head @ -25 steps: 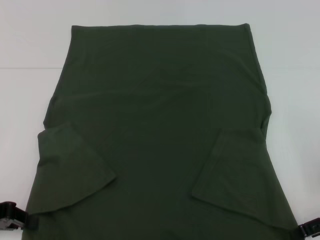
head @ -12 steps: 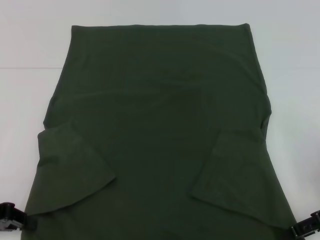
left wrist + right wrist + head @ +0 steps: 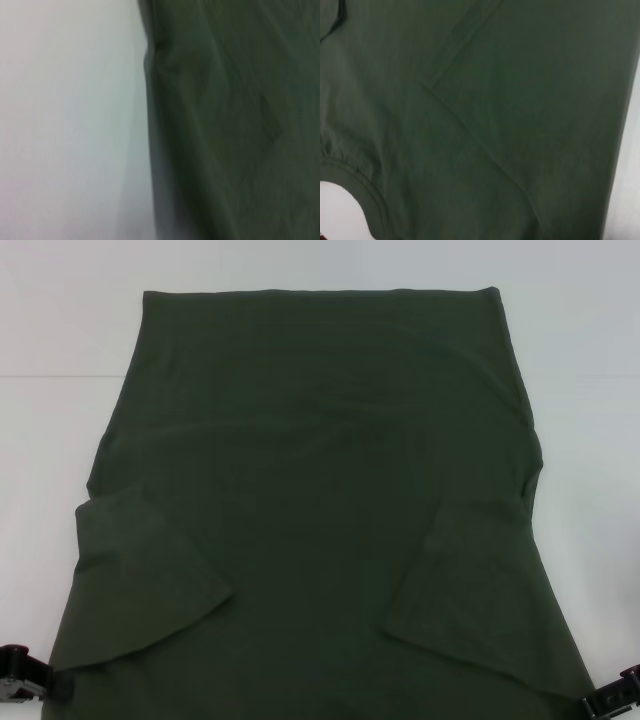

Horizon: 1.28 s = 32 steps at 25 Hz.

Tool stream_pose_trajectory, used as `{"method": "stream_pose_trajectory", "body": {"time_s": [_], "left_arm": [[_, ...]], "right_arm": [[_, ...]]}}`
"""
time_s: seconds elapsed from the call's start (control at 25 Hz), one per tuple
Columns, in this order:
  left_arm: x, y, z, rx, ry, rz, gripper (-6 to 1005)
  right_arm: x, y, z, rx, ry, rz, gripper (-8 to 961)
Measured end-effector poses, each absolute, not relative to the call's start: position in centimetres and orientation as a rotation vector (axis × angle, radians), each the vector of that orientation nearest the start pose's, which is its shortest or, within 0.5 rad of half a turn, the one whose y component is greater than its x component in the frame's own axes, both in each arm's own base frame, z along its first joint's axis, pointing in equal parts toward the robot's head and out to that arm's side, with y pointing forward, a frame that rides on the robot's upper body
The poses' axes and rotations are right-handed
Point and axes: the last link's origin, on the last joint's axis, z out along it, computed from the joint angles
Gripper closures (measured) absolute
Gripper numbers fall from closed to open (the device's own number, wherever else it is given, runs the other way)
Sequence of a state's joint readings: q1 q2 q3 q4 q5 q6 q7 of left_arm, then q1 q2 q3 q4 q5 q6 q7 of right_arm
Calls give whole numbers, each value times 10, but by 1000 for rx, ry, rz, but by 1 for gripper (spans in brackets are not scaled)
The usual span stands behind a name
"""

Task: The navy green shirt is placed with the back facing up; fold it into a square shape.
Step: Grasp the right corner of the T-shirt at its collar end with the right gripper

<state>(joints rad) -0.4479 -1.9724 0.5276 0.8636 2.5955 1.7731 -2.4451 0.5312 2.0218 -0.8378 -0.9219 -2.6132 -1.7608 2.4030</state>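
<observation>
The navy green shirt (image 3: 320, 500) lies spread flat, plain back upward, on the white table (image 3: 60, 440), and in the head view it fills most of the surface, its straight hem forming the far edge and its body widening toward the robot. Both short sleeves are folded inward onto the shirt: the left sleeve (image 3: 140, 585) rests as an angled flap on the shirt's left half, and the right sleeve (image 3: 470, 590) lies likewise on its right half. The left gripper (image 3: 25, 677) sits at the shirt's near left edge, and the right gripper (image 3: 610, 698) sits at the shirt's near right edge; only a dark part of each shows, so whether the fingers are spread or closed, and whether they grasp any fabric, cannot be told. In the left wrist view the shirt (image 3: 235, 120) covers one side of the picture, its soft side edge running against bare table (image 3: 70, 120). In the right wrist view the shirt (image 3: 480, 100) fills nearly everything, a folded sleeve edge crossing it diagonally, with a ribbed curved hem near one corner and a strip of table (image 3: 627, 190) beside it
</observation>
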Motion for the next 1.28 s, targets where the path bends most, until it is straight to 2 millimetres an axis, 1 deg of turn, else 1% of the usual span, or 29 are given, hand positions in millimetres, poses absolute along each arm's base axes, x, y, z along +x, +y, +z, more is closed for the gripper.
{"method": "stream_pose_trajectory", "body": {"time_s": [0.72, 0.84, 1.08, 1.28], "left_arm": [[-351, 272, 72, -2116, -2112, -61, 947], [-351, 271, 73, -2115, -2113, -61, 947], [-351, 271, 72, -2115, -2113, -63, 947], [-350, 272, 73, -2117, -2109, -80, 947]], "right_arm": [[292, 301, 20, -2532, 1767, -319, 127], [286, 301, 17, -2565, 1762, -314, 127], [279, 303, 13, -2595, 1740, -312, 128], [278, 305, 11, -2601, 1731, -317, 191]]}}
